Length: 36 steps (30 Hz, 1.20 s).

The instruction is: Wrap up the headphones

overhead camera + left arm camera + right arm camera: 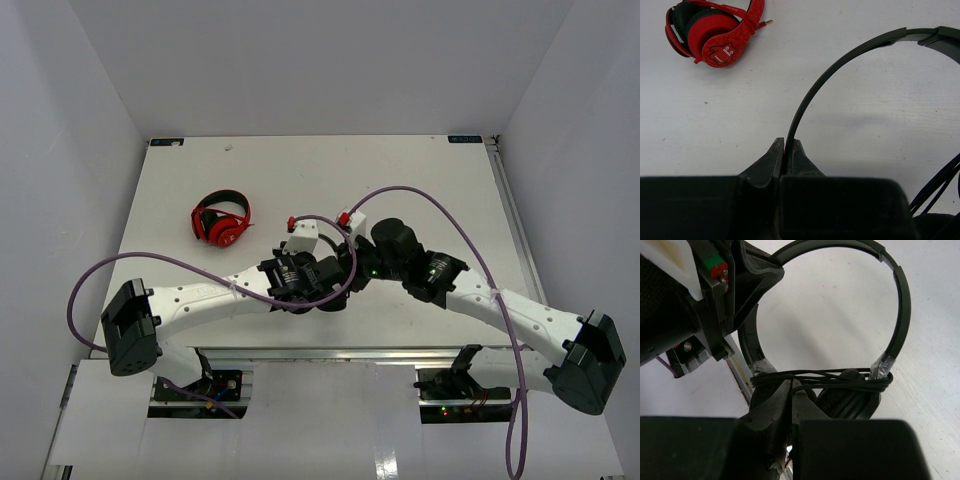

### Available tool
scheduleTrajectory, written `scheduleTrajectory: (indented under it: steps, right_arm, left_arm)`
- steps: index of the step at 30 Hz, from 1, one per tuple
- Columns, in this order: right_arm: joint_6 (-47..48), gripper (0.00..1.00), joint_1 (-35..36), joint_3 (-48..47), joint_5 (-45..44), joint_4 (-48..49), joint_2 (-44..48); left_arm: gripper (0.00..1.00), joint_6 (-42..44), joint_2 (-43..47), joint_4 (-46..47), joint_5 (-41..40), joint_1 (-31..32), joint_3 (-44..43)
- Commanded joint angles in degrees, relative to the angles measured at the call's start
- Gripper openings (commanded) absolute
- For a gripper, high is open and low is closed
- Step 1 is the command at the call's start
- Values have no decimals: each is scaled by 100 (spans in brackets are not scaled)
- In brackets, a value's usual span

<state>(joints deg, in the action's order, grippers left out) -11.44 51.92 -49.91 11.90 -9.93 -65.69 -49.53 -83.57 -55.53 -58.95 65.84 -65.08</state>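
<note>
The headphones (900, 305) were held between the two arms, apparently raised off the table (865, 125) near its middle. The left gripper (786, 150) was seen clamped shut on the headband (840, 55). The right gripper (790, 392) was closed, apparently pinching a strand of the cable (840, 375). Several turns of cable were found laid across the headband's lower ends, just above the earcups (845, 402), so the wrap was judged well advanced. More strands were noted low and right in the left wrist view. The free end was hidden, so remaining slack could not be told. Judged left to do: last turns, end secured, set-down. The red headphones (715, 32) were noted lying well apart.
</note>
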Motion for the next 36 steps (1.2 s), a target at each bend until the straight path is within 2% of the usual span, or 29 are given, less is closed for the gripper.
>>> scheduleTrajectory:
  steps: [1,8,11,17,20,23,30,36]
  right_arm:
    - [-129,8,504,-448,-209,569,-183]
    - [-209,21,842,-510,-866,449,-340]
    - [-224,22,943,-518,-998,416,-308]
    - [-250,19,1131,-519,-1211,388,-223]
    - [-293,19,1229,-527,-1585,333,-197]
    - [-422,12,1382,-487,-2005,380,-133]
    - [-639,8,1645,-466,-2971,635,-58]
    - [-631,8,1791,-349,-3522,923,-67]
  left_arm:
    - [0,5,193,171,45,-37,4]
    - [0,6,469,348,198,-37,82]
    - [0,-10,555,399,233,-37,122]
    - [0,-55,748,503,260,-37,200]
    - [0,-146,856,525,239,-37,235]
    - [0,-579,1073,508,94,-37,315]
    - [0,-1628,1583,821,-17,-37,956]
    - [0,-1852,1683,1216,365,-37,1076]
